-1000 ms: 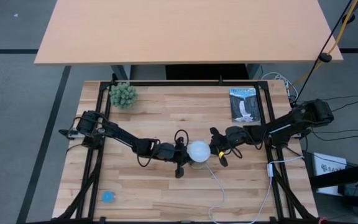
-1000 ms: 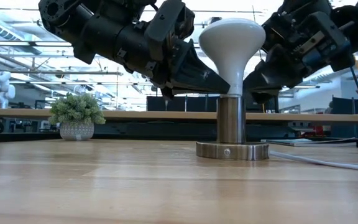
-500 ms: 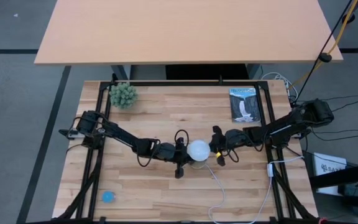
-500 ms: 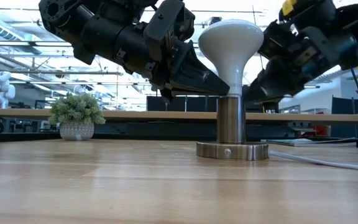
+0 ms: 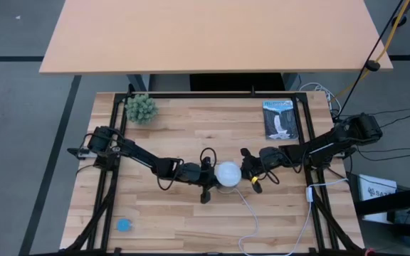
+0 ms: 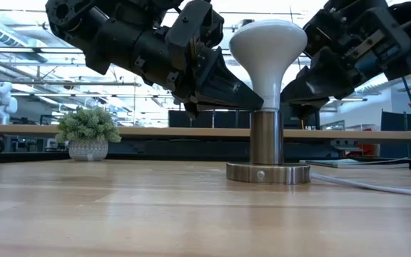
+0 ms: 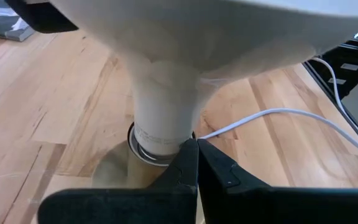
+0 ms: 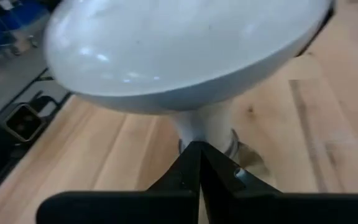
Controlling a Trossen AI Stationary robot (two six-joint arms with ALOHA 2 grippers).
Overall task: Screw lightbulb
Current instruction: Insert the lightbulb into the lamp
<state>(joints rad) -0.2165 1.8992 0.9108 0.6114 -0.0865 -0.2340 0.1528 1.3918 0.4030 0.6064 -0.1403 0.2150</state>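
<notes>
The lightbulb (image 6: 268, 50) stands upright in the steel socket (image 6: 267, 153) near the middle of the table (image 5: 191, 135), dome up, its neck entering the socket's mouth. The left claw (image 6: 245, 96) is just beside the bulb's neck on one side and the right claw (image 6: 291, 96) on the opposite side; each wrist view shows its fingers pressed together, holding nothing. The step in hand seems to be twisting the bulb home. Next, one claw probably must open, grip the bulb, and rotate it while the socket stays steady.
</notes>
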